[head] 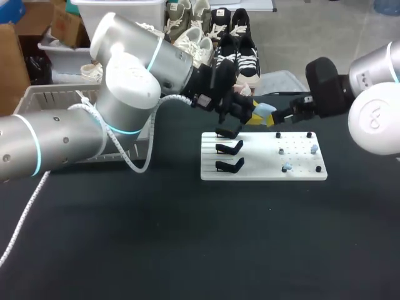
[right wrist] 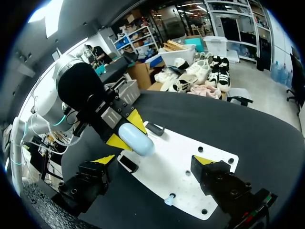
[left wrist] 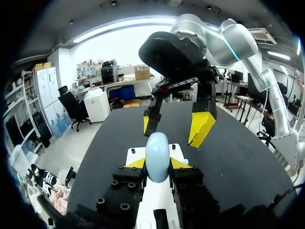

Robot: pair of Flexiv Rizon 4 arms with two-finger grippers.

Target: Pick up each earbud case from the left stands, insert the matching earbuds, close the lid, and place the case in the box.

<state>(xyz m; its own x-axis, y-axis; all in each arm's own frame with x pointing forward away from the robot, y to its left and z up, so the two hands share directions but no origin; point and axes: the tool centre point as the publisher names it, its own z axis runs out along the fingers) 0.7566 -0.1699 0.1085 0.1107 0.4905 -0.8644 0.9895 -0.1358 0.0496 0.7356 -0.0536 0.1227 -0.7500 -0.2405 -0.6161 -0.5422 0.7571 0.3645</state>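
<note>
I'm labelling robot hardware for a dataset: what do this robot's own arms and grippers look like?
Both the left arm and right arm are rounded silver-and-white tubes with glowing cyan rings at joints. A white spiral-wrapped cable hangs from the left arm. The left gripper and right gripper are black with yellow tips.

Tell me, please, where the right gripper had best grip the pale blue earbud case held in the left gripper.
Probably its free rounded end. The left gripper clamps the earbud case by one half, and the other half juts out toward the open right gripper. Come straight on from that end, straddling the smooth sides left bare.
</note>
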